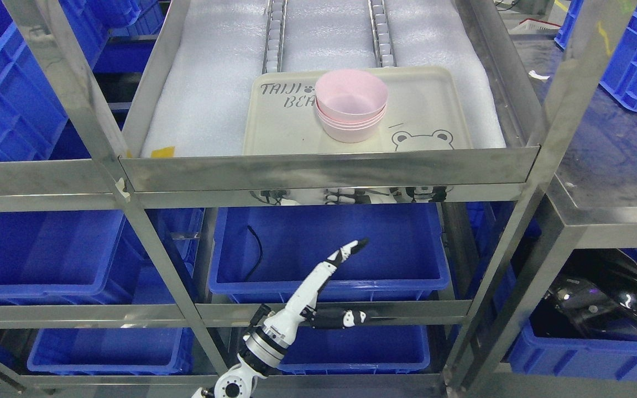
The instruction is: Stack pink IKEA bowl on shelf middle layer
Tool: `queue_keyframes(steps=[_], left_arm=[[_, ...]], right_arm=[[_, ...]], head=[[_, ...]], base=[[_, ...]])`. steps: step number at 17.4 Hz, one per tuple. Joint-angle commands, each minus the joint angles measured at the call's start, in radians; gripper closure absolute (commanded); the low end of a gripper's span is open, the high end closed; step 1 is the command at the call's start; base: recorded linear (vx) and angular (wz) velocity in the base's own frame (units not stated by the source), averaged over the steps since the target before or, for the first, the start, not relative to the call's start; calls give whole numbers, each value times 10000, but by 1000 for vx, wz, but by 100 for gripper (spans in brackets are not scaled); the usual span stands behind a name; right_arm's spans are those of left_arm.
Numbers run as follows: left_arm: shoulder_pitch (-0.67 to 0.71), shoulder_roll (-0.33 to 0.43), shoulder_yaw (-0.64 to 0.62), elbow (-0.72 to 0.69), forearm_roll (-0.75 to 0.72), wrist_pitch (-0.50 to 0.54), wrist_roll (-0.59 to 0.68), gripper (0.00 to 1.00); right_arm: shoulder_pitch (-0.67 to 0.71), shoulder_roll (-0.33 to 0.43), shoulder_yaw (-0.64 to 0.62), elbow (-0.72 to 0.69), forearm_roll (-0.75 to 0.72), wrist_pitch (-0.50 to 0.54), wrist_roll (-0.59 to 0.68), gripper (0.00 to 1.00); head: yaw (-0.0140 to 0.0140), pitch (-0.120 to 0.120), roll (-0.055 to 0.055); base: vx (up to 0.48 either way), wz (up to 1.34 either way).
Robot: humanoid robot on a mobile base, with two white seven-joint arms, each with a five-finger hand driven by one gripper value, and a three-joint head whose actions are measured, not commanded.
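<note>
The left hand [318,293] enters at 6 o'clock, fingers extended and released, holding nothing, in front of the lower shelf level. The steel shelf rack [329,168] fills the view. Blue plastic bins [324,249] occupy the lower levels. On the foam-lined middle layer, toward 12 o'clock, a beige bear-print tray [429,119] lies flat. The stacked pink bowls [350,106] stand upright at the tray's centre.

only one arm showing, coming up from the bottom edge left of the middle. its left hand [324,290] is empty, fingers stretched out straight toward the upper right, thumb sticking off sideways to the right.
</note>
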Motion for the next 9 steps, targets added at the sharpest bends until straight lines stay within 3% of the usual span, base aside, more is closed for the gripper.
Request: queue_keyframes(steps=[1, 3, 9], left_arm=[[134, 175, 1524, -122, 1150, 1755, 631, 3], [57, 175, 1909, -491, 1413, 2940, 616, 0], [57, 175, 1925, -676, 1414, 2975, 631, 0]], right_arm=[[215, -175, 0, -175, 0, 4, 4, 0], [215, -175, 0, -175, 0, 4, 4, 0], [215, -175, 0, -175, 0, 4, 4, 0]], head=[[0, 0, 0], [0, 0, 0], [0, 0, 0]], base=[[0, 0], [0, 0], [0, 0]])
